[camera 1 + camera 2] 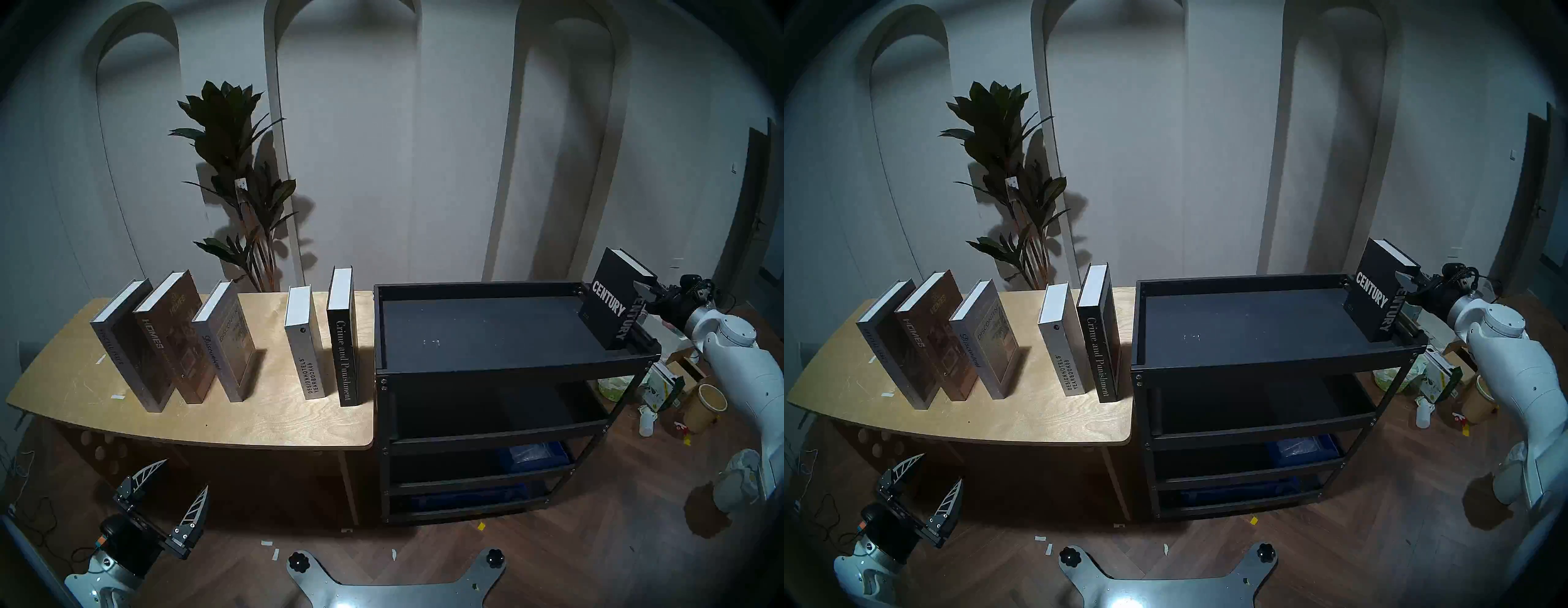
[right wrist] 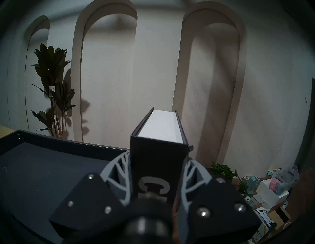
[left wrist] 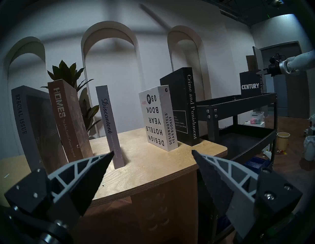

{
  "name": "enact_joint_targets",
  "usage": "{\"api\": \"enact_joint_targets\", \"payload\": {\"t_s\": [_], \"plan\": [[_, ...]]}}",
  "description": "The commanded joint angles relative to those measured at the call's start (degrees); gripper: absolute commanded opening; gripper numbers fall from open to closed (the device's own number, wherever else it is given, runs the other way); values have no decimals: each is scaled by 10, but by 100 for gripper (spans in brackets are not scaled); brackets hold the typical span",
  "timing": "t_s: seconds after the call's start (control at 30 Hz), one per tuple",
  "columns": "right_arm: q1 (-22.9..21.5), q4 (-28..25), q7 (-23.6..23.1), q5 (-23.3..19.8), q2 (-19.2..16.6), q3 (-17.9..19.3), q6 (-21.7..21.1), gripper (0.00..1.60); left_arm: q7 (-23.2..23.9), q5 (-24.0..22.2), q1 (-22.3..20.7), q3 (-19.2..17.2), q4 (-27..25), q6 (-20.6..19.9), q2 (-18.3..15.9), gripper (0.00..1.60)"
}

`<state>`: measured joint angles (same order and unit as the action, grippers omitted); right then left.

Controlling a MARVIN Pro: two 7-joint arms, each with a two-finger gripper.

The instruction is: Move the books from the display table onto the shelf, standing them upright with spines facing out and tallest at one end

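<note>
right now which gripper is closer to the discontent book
Left. The left gripper is held open just short of the table's front edge, higher than the table top, in front of Discontent; the right gripper is far off, clamping Century at the shelf's right end.

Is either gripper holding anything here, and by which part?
The right gripper clamps the black "Century" book upright by its spine edge, near the top, one finger on each cover. The left gripper is open and empty.

Head pair overhead; wrists level, forward
</note>
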<state>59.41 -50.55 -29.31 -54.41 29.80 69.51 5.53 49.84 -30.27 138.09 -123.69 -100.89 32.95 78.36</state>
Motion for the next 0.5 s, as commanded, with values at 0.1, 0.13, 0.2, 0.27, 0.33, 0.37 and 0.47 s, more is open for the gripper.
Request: {"api": "enact_joint_targets", "payload": {"t_s": [0.1,0.13,0.2,0.27,0.33,0.37,0.47], "plan": [[3,4,2,-3,-7,11,12,160,1,0,-1,1,-8,0,-1,160],[3,4,2,-3,-7,11,12,160,1,0,-1,1,-8,0,-1,160],[7,3,6,-6,-8,15,13,160,1,0,-1,1,-8,0,-1,160],[15,1,12,-13,-9,22,14,160,1,0,-1,1,-8,0,-1,160],[23,-3,14,-23,-12,30,15,160,1,0,-1,1,-8,0,-1,160],[27,-5,16,-28,-14,34,16,160,1,0,-1,1,-8,0,-1,160],[53,-17,18,-61,-21,58,24,160,1,0,-1,1,-8,1,-1,160]]}}
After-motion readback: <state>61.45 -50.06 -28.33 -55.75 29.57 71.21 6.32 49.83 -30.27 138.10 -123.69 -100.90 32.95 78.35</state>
